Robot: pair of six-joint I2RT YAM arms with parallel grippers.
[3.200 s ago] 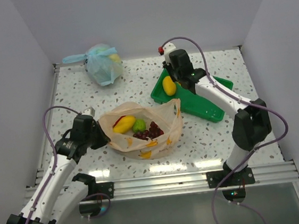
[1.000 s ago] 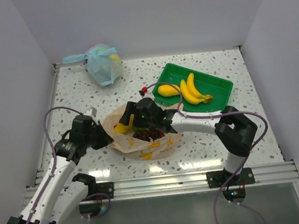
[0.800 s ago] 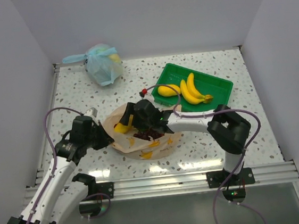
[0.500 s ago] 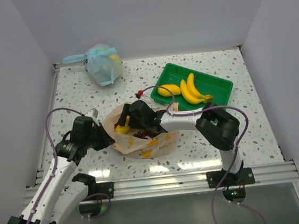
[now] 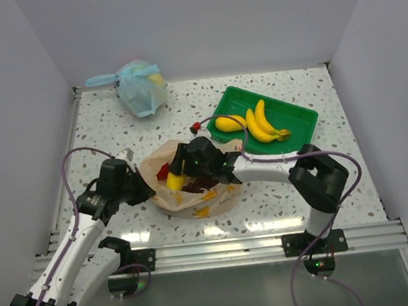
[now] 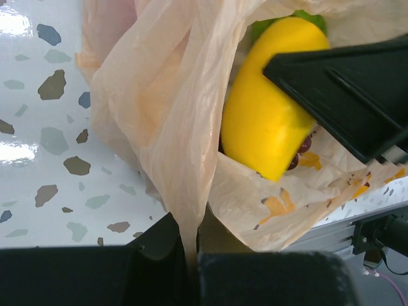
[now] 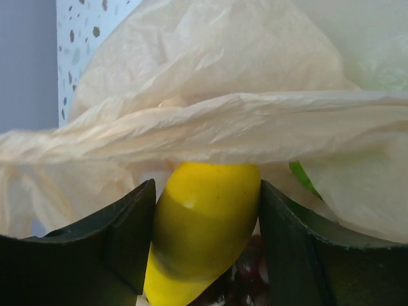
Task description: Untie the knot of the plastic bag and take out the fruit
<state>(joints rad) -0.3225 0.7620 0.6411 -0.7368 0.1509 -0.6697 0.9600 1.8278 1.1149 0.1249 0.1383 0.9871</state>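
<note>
The pale-orange plastic bag [image 5: 193, 190] lies open at the table's middle; no knot shows in it. My left gripper [image 5: 136, 191] is shut on the bag's left edge [image 6: 185, 210], pulling the plastic taut. My right gripper [image 5: 179, 172] reaches into the bag and is shut on a yellow mango [image 7: 204, 223], which also shows in the left wrist view [image 6: 268, 121]. Dark purple grapes [image 5: 195, 186] and a red piece [image 5: 163, 171] lie inside the bag. A green lime edge [image 7: 303, 178] peeks behind the plastic. Yellow bananas [image 5: 263, 126] and another yellow mango [image 5: 229, 123] lie in the green tray [image 5: 299, 117].
A tied light blue bag [image 5: 139, 87] with fruit inside sits at the back left. The green tray stands at the back right. White walls enclose the table on three sides. A metal rail [image 5: 221, 250] runs along the near edge.
My right arm came from the tray into the orange bag and closed on the yellow mango, lifting it slightly. The bananas and a mango now lie in the tray. My left gripper kept holding the bag edge.
</note>
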